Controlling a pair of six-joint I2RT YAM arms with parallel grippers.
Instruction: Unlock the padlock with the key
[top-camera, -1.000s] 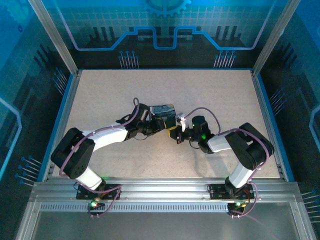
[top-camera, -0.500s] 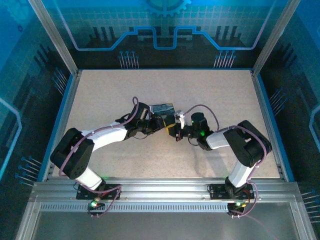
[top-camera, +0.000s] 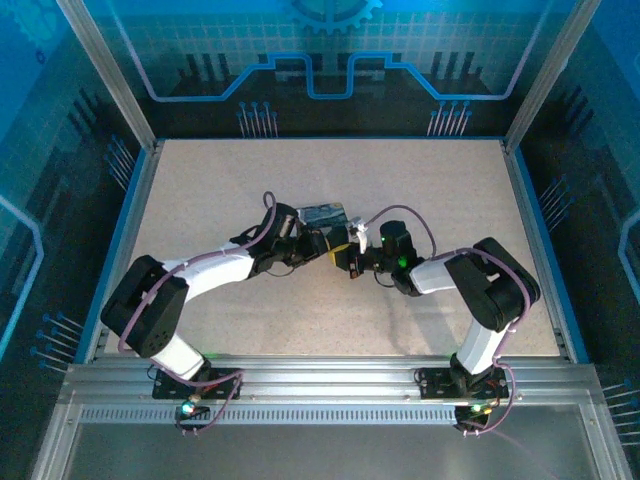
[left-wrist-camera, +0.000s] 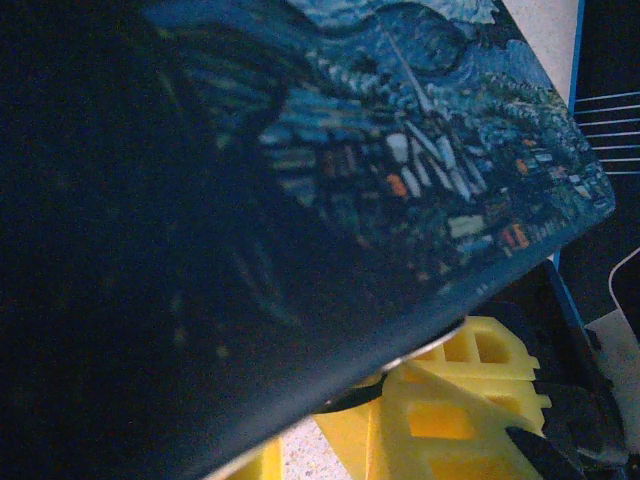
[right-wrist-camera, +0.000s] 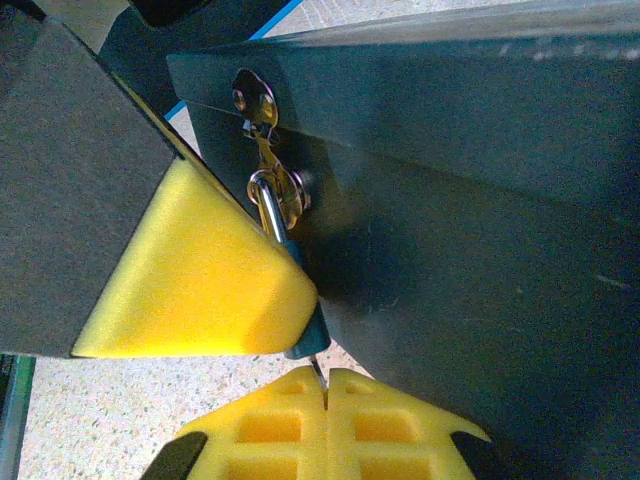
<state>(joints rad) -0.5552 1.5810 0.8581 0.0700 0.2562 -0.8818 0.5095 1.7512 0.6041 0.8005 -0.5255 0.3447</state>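
Note:
In the right wrist view the small padlock (right-wrist-camera: 306, 336) hangs by its silvery shackle (right-wrist-camera: 266, 212) from the hasp on the dark side of the blue painted tin (right-wrist-camera: 480, 200). A yellow pad (right-wrist-camera: 190, 262) of my left gripper (top-camera: 322, 243) lies against the padlock and covers most of its body. My right gripper (right-wrist-camera: 327, 380) is shut on the thin key (right-wrist-camera: 319, 369), whose tip meets the underside of the padlock. The left wrist view shows the tin's night-sky lid (left-wrist-camera: 400, 150) over yellow fingers (left-wrist-camera: 430, 420).
The tin (top-camera: 324, 214) sits mid-table, with both grippers meeting just in front of it. My right gripper (top-camera: 347, 256) comes in from the right. The speckled tabletop (top-camera: 420, 190) is bounded by blue walls and a metal rail along the near edge.
My right gripper has moved only slightly away from me, still close to the tin and the left gripper. The left arm has barely shifted.

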